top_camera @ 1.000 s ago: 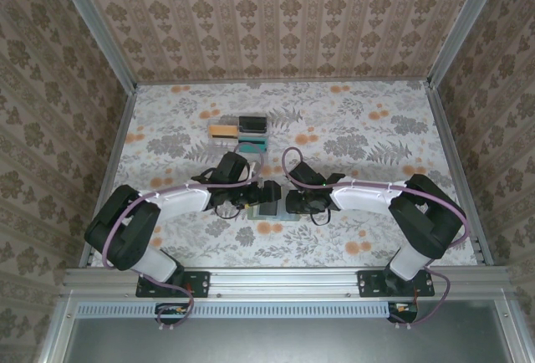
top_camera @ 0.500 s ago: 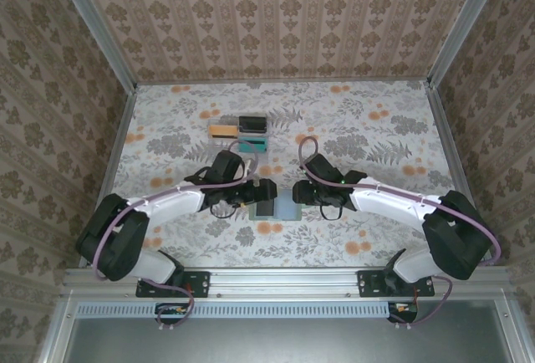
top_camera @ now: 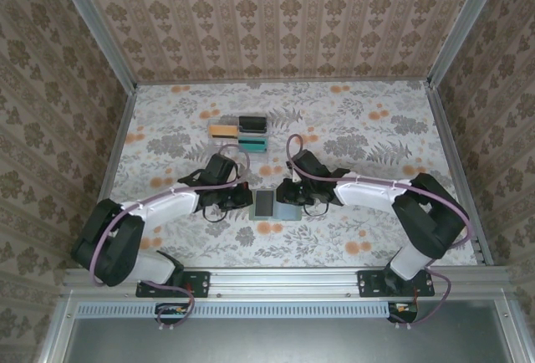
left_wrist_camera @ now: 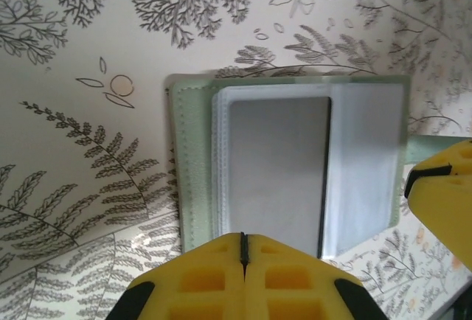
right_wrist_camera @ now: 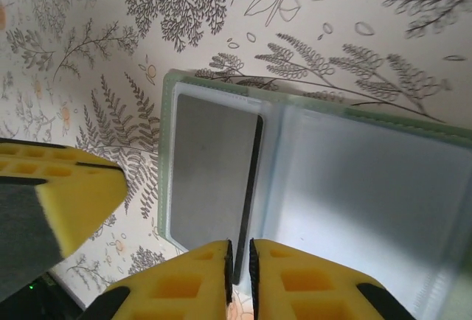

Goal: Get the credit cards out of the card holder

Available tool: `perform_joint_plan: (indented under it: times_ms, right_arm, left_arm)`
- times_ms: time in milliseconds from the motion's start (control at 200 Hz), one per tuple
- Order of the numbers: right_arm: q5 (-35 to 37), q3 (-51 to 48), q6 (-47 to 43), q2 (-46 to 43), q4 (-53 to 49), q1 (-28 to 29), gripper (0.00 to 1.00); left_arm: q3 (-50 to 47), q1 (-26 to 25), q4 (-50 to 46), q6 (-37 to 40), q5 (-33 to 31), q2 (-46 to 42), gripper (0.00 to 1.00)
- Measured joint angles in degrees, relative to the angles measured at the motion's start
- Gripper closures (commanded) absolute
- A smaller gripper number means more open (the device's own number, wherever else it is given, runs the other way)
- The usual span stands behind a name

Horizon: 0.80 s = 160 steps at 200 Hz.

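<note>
The left hand [left_wrist_camera: 243,250] is pressed together at 9 o'clock of the card holder [left_wrist_camera: 193,187]. The right hand [right_wrist_camera: 240,261] is almost together at 3 o'clock; a grip cannot be told. The card holder is laid open on the counter [top_camera: 359,129], a credit card [left_wrist_camera: 276,172] tucked inside.

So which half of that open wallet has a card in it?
The left half: a grey card fills its sleeve, while the right half looks pale and empty.

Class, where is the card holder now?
In the top view the card holder lies open on the table, front centre, between the left gripper and the right gripper.
</note>
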Motion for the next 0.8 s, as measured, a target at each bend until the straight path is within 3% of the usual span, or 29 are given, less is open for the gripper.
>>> perform_joint_plan:
  times_ms: [340, 800]
  right_arm:
    - [-4.2, 0.0, 4.0, 4.3, 5.6, 0.0, 0.83]
    - [-4.3, -0.7, 4.4, 6.3, 5.9, -0.1, 0.79]
  left_arm:
    - [0.0, -0.4, 1.3, 0.0, 0.1, 4.7, 1.0]
    - [0.0, -1.3, 1.8, 0.0, 0.1, 5.8, 1.0]
